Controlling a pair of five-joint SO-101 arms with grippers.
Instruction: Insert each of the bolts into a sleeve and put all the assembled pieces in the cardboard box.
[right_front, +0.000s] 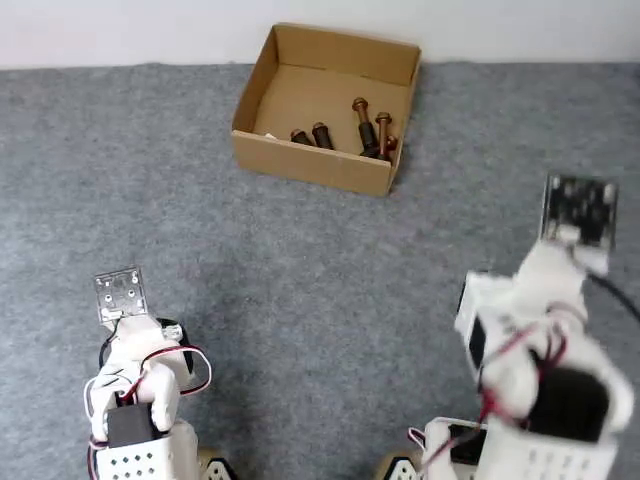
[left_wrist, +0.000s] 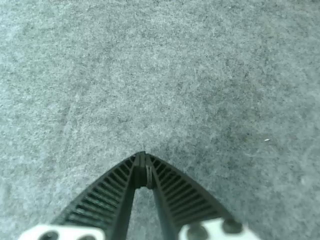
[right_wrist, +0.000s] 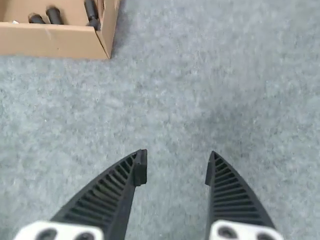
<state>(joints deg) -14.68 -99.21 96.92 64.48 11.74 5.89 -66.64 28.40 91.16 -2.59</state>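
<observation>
Copper-headed bolts in dark sleeves (right_front: 365, 130) lie inside the open brown cardboard box (right_front: 310, 165), apparently delivered; left arm's fingers (left_wrist: 115, 187) pressed together, right arm's fingers (right_wrist: 117, 187) spread, both empty over the grey table (right_front: 300, 300)

Your left arm (right_front: 140, 385) sits folded at the near left, with the left gripper (left_wrist: 144, 161) pressed closed, tips touching. Your right arm (right_front: 530, 330) sits at the near right, with the right gripper (right_wrist: 176, 165) spread apart.
</observation>
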